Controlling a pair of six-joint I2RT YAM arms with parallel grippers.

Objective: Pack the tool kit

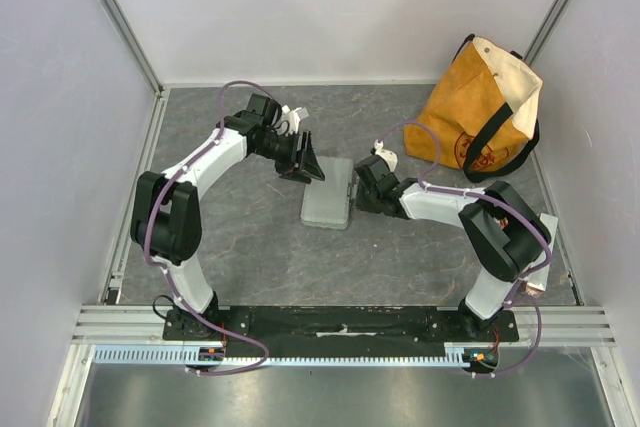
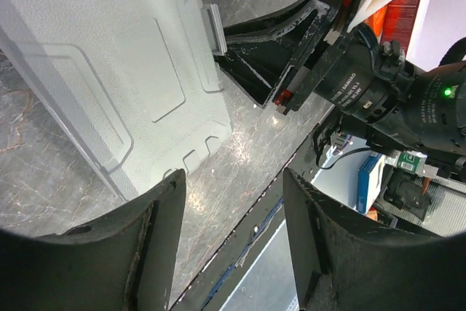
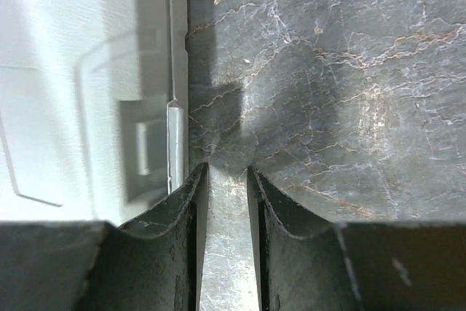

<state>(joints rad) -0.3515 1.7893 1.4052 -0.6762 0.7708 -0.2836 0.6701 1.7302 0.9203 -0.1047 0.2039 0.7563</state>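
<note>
Though it's shut, the tool kit [image 1: 328, 204] looks pebbled.

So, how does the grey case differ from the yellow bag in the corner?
The grey case lies flat and closed in the middle of the table; the yellow bag stands upright in the far right corner. The case is rigid moulded plastic, the bag soft cloth with black straps. Both rest on the table.
</note>
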